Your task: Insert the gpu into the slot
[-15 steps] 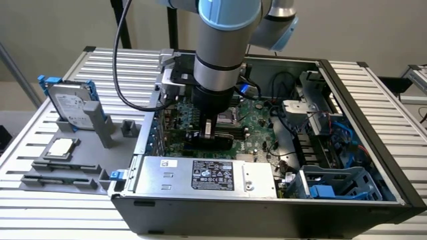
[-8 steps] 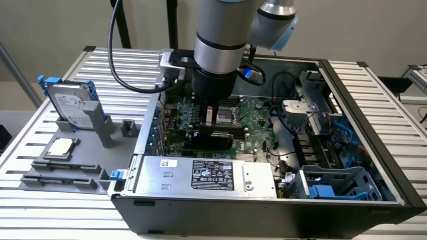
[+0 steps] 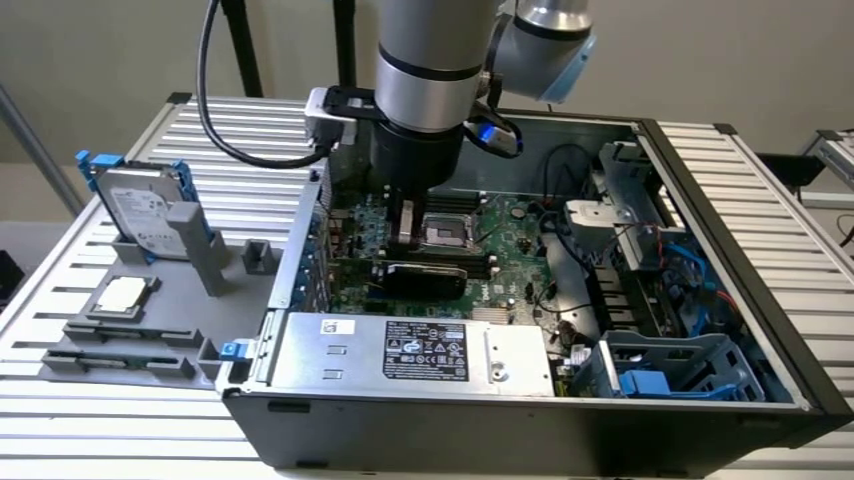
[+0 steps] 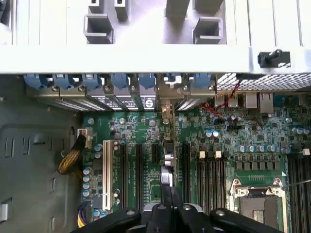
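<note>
The gpu (image 3: pixel 420 275), a black-shrouded card, stands on edge on the green motherboard (image 3: pixel 514 265) inside the open computer case. In the wrist view the gpu (image 4: pixel 167 145) appears edge-on as a thin strip running from the rear brackets toward my gripper (image 4: pixel 170 196). My gripper (image 3: pixel 411 236) hangs straight down over the card's top edge, its two black fingers (image 4: pixel 164 204) drawn together. I cannot tell whether they pinch the edge, rest against it or are clear of it. The slot is hidden beneath the card.
A silver labelled power-supply box (image 3: pixel 414 350) lies along the case's near side. The CPU socket (image 4: pixel 257 204) and black memory slots (image 4: pixel 209 170) sit beside the card. Cables and a blue drive cage (image 3: pixel 667 375) crowd the exterior view's right. A hard drive (image 3: pixel 140 210) stands outside the case.
</note>
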`<action>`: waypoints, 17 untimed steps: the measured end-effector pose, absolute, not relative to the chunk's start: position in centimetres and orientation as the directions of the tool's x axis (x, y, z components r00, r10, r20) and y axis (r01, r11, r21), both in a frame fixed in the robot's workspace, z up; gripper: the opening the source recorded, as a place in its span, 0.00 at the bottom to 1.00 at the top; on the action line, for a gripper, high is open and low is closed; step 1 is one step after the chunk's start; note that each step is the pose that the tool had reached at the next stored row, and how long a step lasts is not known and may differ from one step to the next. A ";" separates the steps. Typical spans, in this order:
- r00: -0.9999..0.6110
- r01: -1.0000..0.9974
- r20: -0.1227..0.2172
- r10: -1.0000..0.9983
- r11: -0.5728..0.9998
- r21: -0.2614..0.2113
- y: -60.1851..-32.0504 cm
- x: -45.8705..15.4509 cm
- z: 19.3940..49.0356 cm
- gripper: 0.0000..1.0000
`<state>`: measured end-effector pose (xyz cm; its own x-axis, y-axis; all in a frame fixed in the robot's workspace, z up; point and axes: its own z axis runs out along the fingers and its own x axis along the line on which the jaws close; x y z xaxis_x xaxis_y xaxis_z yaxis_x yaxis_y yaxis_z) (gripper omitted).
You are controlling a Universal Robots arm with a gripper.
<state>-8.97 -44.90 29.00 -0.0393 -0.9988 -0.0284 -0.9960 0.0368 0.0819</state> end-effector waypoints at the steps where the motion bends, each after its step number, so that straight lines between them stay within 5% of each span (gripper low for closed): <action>1: -0.039 -0.995 -0.027 -0.999 0.037 0.094 -44.9 -9.1 29.0 0.11; 17: -0.039 -0.950 0.018 -0.999 0.043 0.310 -44.9 -10.3 29.0 0.11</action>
<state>-10.34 -44.89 29.03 -0.0389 -0.9991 0.0184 -0.9498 0.0427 0.3100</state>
